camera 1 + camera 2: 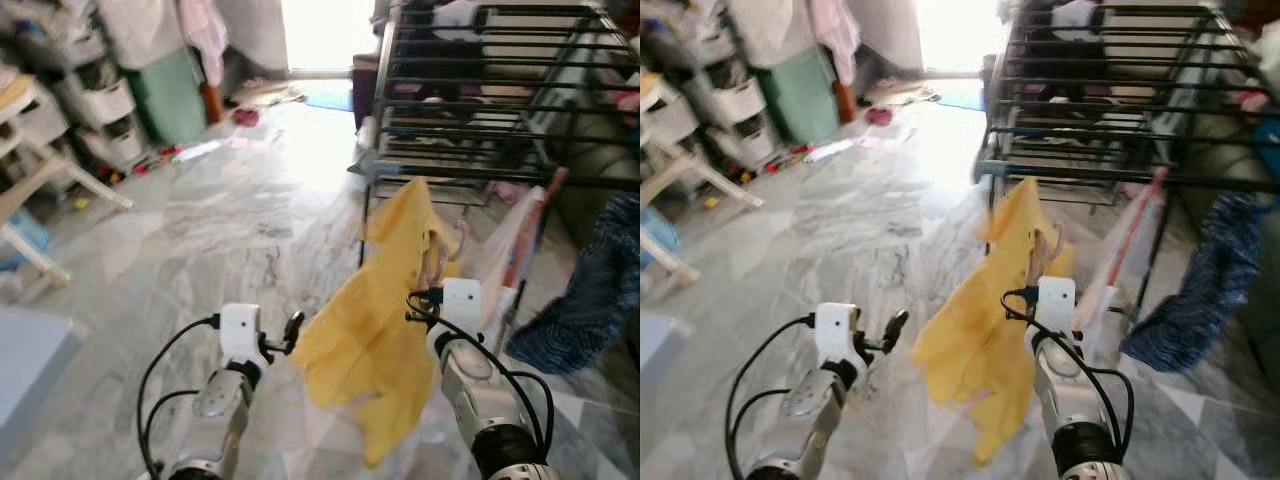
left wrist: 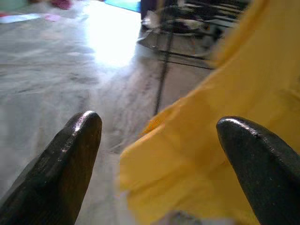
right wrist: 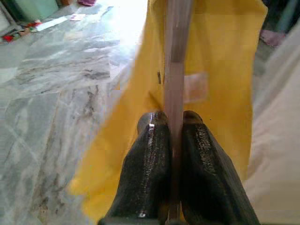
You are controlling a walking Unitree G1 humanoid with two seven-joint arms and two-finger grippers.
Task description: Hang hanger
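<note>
Right pincer [image 3: 172,123] (clamped) around one hanger [image 3: 175,61], one yellow shirt [image 1: 375,330]

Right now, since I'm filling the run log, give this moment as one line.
right gripper: shut on hanger | yellow garment: hanging from it | left gripper: open, beside garment | drying rack: ahead
</note>
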